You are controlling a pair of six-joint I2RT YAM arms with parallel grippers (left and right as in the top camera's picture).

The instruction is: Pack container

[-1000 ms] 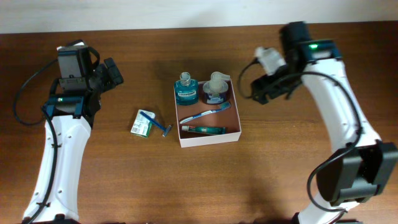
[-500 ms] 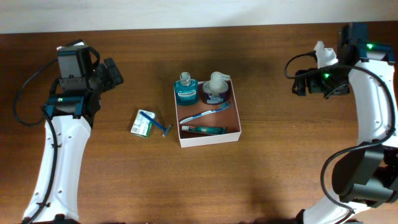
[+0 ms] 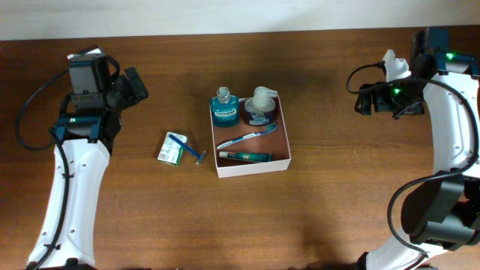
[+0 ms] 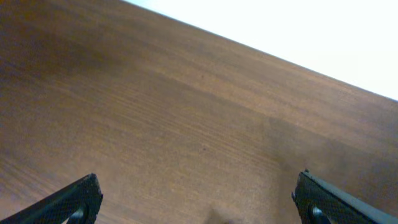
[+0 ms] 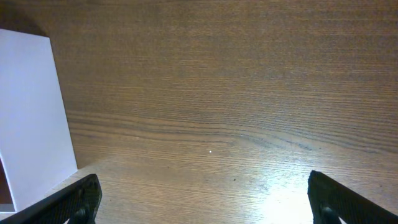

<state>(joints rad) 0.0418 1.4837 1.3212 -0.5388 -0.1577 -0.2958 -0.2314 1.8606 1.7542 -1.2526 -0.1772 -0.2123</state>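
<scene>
From overhead, the container (image 3: 253,166) sits mid-table (image 3: 225,225), white walls round a reddish-brown floor. And it's well stocked. A teal bottle (image 3: 223,107) stands in its far-left corner and a dark bottle with a white cap (image 3: 260,107) in its far-right corner. A blue-and-white toothbrush (image 3: 247,137) lies slantwise across the middle, with a teal tube (image 3: 245,156) along the near wall. Outside, off the container's left wall, a green-white packet (image 3: 169,152) lies flat. A blue razor (image 3: 193,151) lies partly across it, its head end toward the container. The left gripper (image 3: 135,84) hovers well out to the container's left and a little beyond its far edge. The right gripper (image 3: 365,100) hangs well off the container's right side, about level with the bottles.

On to the left wrist. The left gripper (image 4: 196,199) shows one dark fingertip in each lower corner, jaws wide apart, only bare wood between them. There is no sign of the container in this view.

Now the right wrist. The right gripper (image 5: 205,199) is spread just as wide, with wood grain filling the gap and nothing held. The container's white outer wall (image 5: 28,118) runs up the left edge, clear of the fingers.
</scene>
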